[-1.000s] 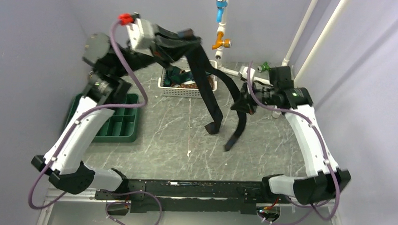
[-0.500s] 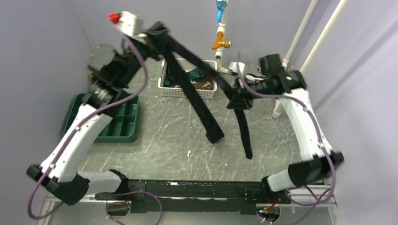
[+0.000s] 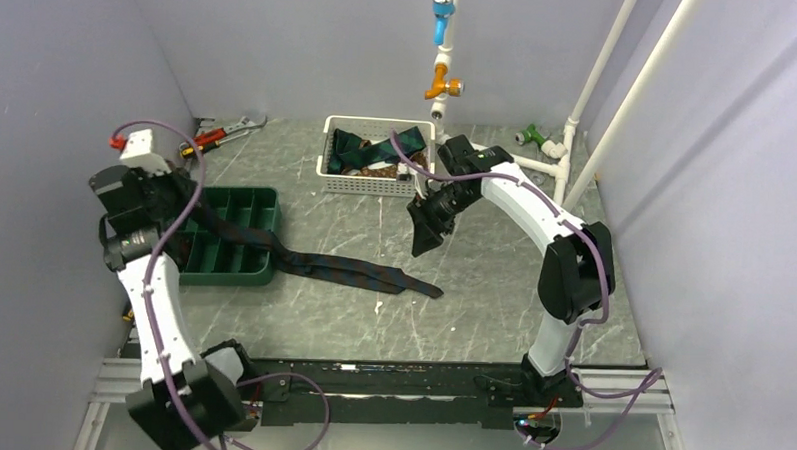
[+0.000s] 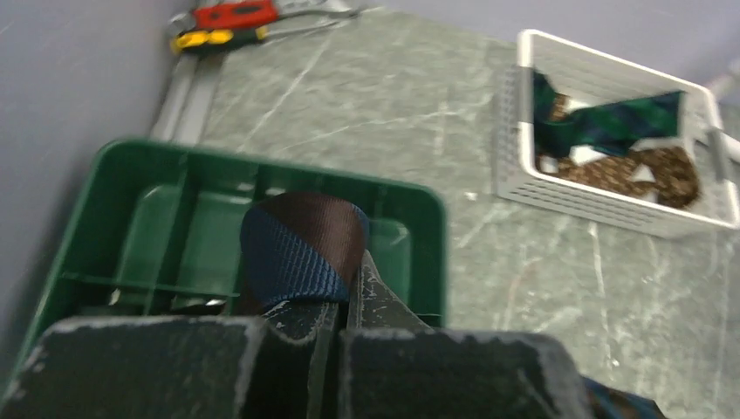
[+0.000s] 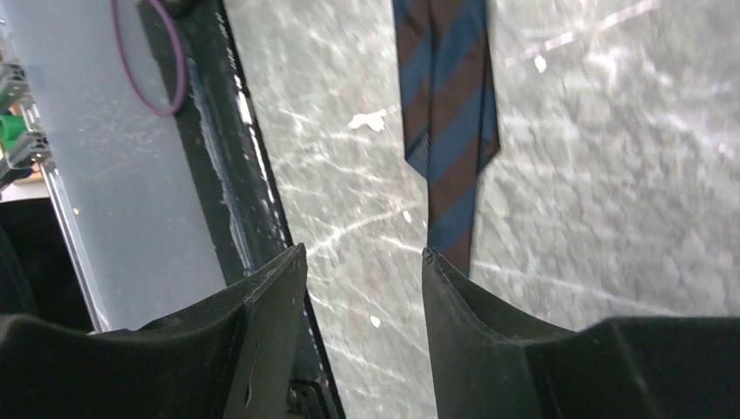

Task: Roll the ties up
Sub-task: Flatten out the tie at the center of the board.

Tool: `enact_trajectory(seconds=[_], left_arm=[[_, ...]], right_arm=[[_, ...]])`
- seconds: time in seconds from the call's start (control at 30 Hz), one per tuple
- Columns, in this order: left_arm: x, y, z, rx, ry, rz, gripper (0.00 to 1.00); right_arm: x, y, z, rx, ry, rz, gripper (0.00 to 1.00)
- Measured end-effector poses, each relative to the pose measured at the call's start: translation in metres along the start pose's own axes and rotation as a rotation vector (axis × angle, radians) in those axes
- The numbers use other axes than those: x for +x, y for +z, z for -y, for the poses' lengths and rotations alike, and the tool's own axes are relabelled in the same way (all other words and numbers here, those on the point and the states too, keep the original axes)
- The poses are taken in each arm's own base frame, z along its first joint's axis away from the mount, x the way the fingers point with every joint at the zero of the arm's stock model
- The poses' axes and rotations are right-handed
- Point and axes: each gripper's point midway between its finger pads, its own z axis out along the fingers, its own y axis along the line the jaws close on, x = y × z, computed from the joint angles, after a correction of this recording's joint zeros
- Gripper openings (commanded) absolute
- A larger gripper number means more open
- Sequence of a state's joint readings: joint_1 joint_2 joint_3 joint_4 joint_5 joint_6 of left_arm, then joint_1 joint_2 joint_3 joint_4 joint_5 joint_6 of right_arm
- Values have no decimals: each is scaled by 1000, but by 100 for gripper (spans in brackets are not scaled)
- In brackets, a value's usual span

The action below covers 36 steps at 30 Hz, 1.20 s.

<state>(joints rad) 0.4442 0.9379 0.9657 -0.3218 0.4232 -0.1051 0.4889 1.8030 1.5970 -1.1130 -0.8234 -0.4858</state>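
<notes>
A navy and brown striped tie [image 3: 353,271] lies stretched on the table, from the green tray to its pointed end at mid-table. My left gripper [image 3: 190,218] hovers over the tray, shut on the tie's folded middle; the left wrist view shows the tie [image 4: 301,249] folded over the closed left gripper [image 4: 349,288]. My right gripper [image 3: 424,236] hangs open above the table with nothing in it. Below the right gripper [image 5: 362,262] lies the wide end of the tie [image 5: 449,105]. More ties, a green plaid tie [image 4: 611,127] and a brown patterned tie [image 4: 663,170], sit in the white basket.
The white basket [image 3: 371,187] stands at the back centre. A green compartment tray [image 3: 235,269] sits at the left. A red-handled wrench [image 3: 218,134] lies at the back left corner. Pipes with valves [image 3: 439,86] rise at the back. A black rail [image 3: 389,377] runs along the near edge.
The tie hung in the air between both raised grippers; now it lies on the table. My right gripper opened and let go. My left arm swung down and left, still gripping.
</notes>
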Motion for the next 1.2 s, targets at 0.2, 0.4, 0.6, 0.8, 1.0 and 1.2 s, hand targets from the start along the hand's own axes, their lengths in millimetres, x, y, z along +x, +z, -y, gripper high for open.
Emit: enact_trajectory(seconds=[0.2,0.4,0.6,0.8,1.0,1.2], left_arm=[[28,6,-82,-111,-139,-98,83],[17,6,-88,30,-34,-191,99],[29,-16,-56,244,275,-235,100],[78,-28,66,786,686,-279,88],[160,-59,210,1342,985,-240,66],[246,-54,285,1597,1107,-363,59]], right_arm=[[33,10,23,70,50,-75,51],[41,14,31,94,61,-87,46],[53,-4,49,101,174,-39,45],[76,-36,64,155,283,9,39],[93,-45,65,167,384,30,34],[100,-59,73,197,457,68,34]])
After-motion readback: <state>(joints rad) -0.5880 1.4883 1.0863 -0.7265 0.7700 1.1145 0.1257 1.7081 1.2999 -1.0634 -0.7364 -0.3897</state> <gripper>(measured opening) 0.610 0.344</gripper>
